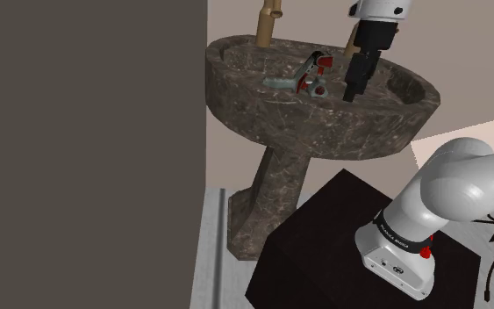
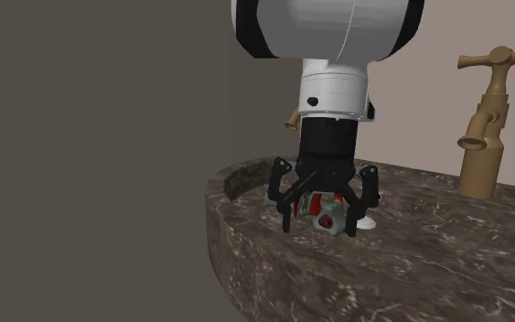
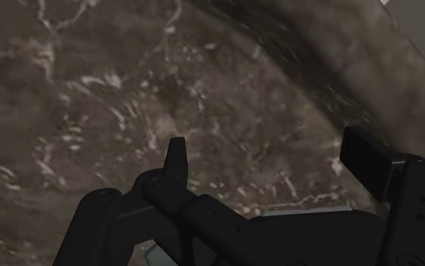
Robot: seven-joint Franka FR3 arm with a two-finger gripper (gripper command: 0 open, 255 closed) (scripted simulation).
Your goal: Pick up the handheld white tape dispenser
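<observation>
Black two-finger gripper spread wide and holding nothing, down inside a dark brown marbled pedestal sink.
The grey-and-red handheld tape dispenser lies in the basin; in the shoulder view it is at nine o'clock from the gripper, near but apart. In the second exterior view it shows low between the spread fingers, with a brass-coloured tap at three o'clock. The wrist view has bare marble between the fingers.

The arm reaches down, tool vertical, fingers seemingly spread apart.
</observation>
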